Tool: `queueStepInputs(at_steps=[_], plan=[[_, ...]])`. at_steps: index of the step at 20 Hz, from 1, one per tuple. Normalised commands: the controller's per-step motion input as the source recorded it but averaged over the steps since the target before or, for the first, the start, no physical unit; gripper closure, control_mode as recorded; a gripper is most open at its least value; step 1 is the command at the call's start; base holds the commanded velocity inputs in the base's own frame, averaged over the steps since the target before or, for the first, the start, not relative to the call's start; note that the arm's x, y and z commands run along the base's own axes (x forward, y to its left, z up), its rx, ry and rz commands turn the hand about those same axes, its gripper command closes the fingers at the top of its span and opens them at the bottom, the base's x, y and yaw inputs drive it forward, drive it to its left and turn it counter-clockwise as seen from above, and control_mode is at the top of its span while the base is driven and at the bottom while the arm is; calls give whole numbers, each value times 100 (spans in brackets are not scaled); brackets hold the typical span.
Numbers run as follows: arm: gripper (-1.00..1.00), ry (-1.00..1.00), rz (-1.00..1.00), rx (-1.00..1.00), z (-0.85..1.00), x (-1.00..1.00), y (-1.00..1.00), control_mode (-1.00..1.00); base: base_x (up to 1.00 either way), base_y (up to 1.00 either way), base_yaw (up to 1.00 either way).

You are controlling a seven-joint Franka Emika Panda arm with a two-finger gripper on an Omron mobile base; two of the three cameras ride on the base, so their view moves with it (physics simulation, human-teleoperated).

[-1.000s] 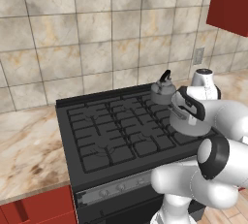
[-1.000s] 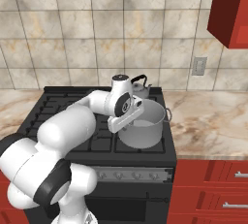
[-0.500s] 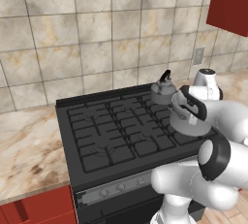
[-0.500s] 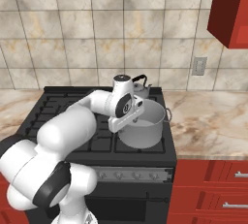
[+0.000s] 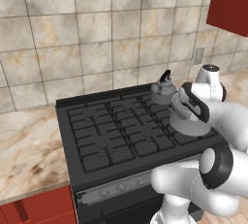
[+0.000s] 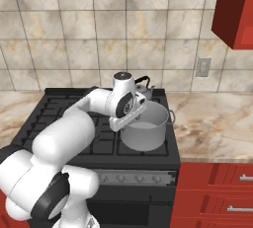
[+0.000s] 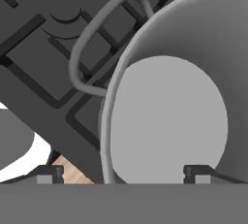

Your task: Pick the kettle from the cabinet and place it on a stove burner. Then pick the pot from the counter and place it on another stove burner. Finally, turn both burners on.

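Simulated kitchen, three views. The kettle [image 6: 144, 88] stands on a rear burner at the right side of the cooktop [image 5: 116, 136], just right of centre in the right base view, partly behind the arm. The pot [image 6: 145, 132] sits on the front right burner, directly in front of the kettle and just beside it; in the hand view the pot's rim, pale interior [image 7: 169, 121] and one looped side handle [image 7: 89, 43] occupy the centre and right of the frame, with black grate bars in the upper left.

The gripper [image 7: 121, 173] is spread wide: its two dark fingertips [image 7: 48, 173] appear at the lower left and lower right of the hand view, one outside the pot wall and one over the interior, straddling the rim without pinching it. In the right base view the hand hangs at the pot's left rim, near the frame's centre.

Progress, judged from the layout: both vessels are set on separate burners, so the two placements appear complete. What is left is to turn both burners on at the silver knob panel [image 5: 121, 187], along the cooktop's front edge in the lower middle of the left base view; no flame is visible. The veined tabletop [image 6: 217, 123] flanks the stove, with a red cabinet [image 6: 236, 10] at the upper right.
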Motion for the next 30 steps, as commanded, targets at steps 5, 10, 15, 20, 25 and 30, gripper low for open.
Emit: queueStepInputs(at_steps=[5,10,15,20,25,30], plan=[[-100,-6,0,0,21,-17,0,-100,0,0,0],[-100,-7,0,0,23,-25,-1,-100,0,0,0],[-100,-6,0,0,23,-29,-6,-100,0,0,0],[-100,-7,0,0,23,-36,-8,-100,0,0,0],[-100,-7,0,0,18,-40,-12,-100,0,0,0],[-100,-6,0,0,8,-43,-11,-100,0,0,0]])
